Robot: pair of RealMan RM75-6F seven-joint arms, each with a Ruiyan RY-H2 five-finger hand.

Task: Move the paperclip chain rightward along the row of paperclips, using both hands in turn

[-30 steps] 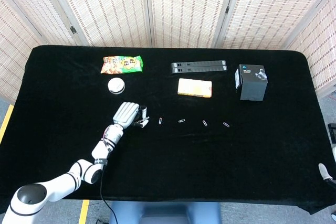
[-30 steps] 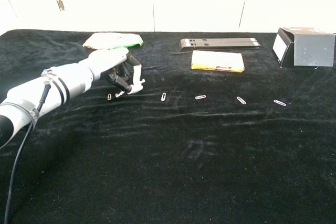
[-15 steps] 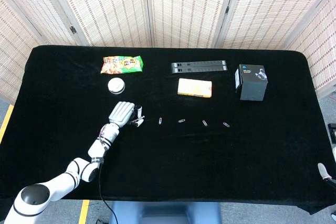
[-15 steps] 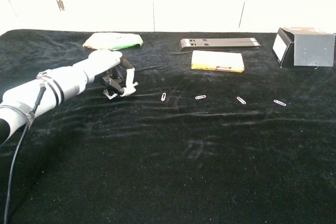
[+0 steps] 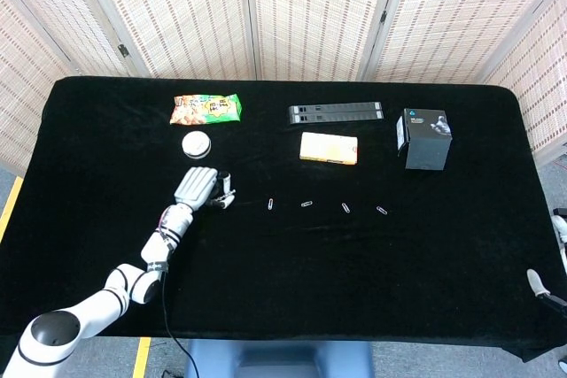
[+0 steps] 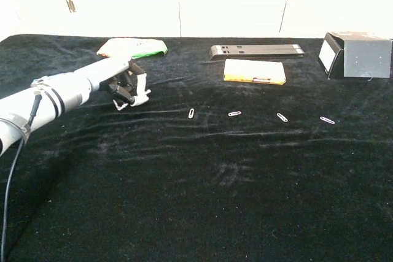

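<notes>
My left hand [image 5: 200, 188] hovers at the left end of the paperclip row, fingers curled down and inward; in the chest view the left hand [image 6: 126, 86] is just above the cloth. The small paperclip chain is hidden inside the curled fingers, and no clip lies on the cloth beneath them. To its right lie single paperclips in a row: the first paperclip [image 6: 191, 113], the second paperclip [image 6: 234, 113], the third paperclip [image 6: 282, 117] and the last paperclip [image 6: 327, 120]. Only a sliver of my right hand [image 5: 537, 281] shows at the right edge of the head view.
Behind the row lie a snack bag [image 5: 206, 109], a round white tin [image 5: 196, 144], a black bar [image 5: 335, 112], a yellow packet [image 5: 329, 148] and a dark box [image 5: 423, 137]. Black cloth covers the table [image 5: 292, 289].
The left hand closed over the small chain that lay on the cloth, then drew back to the left and away from the row. The chain no longer shows on the cloth.
</notes>
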